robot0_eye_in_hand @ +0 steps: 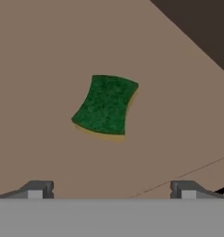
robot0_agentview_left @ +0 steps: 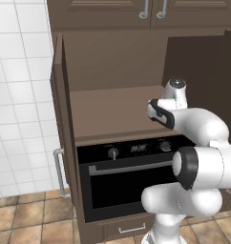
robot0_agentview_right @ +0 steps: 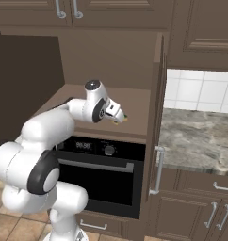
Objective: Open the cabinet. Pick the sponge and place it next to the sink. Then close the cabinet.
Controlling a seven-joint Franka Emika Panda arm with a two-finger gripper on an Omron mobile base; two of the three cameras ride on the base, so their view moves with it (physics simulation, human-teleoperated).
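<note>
Standing open on both sides, the cabinet (robot0_agentview_left: 108,76) shows a plain brown shelf (robot0_agentview_left: 108,112) above the black oven (robot0_agentview_left: 127,181), with white wall tiles (robot0_agentview_left: 17,95) to the left. The sponge (robot0_eye_in_hand: 106,106) lies green face up on the shelf, ahead of the fingers (robot0_eye_in_hand: 37,190), which are spread wide, touching nothing.

Green-faced, yellow-edged sponge (robot0_eye_in_hand: 106,105); dark-brown cabinet (robot0_agentview_left: 65,119) with plain brown shelf (robot0_eye_in_hand: 49,55); black oven (robot0_agentview_left: 127,181).
</note>
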